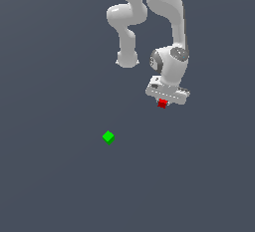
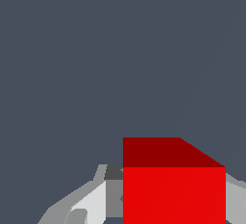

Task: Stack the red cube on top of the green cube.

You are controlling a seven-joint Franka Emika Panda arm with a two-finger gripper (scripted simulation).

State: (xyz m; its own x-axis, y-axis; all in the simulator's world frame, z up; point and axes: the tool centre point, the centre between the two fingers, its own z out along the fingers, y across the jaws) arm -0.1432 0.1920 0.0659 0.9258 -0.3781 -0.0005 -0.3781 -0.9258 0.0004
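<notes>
The red cube [image 1: 162, 103] sits between the fingers of my white gripper [image 1: 163, 104], right under the hand, at the exterior view's right of centre. In the wrist view the red cube [image 2: 174, 184] fills the space between the grey fingers [image 2: 91, 204], so the gripper is shut on it. The green cube [image 1: 108, 137] lies on the grey floor, lower and to the exterior view's left of the gripper, well apart from it. The green cube does not show in the wrist view.
The white arm [image 1: 149, 12] reaches down from the top of the exterior view. The flat dark grey floor [image 1: 50, 176] surrounds both cubes.
</notes>
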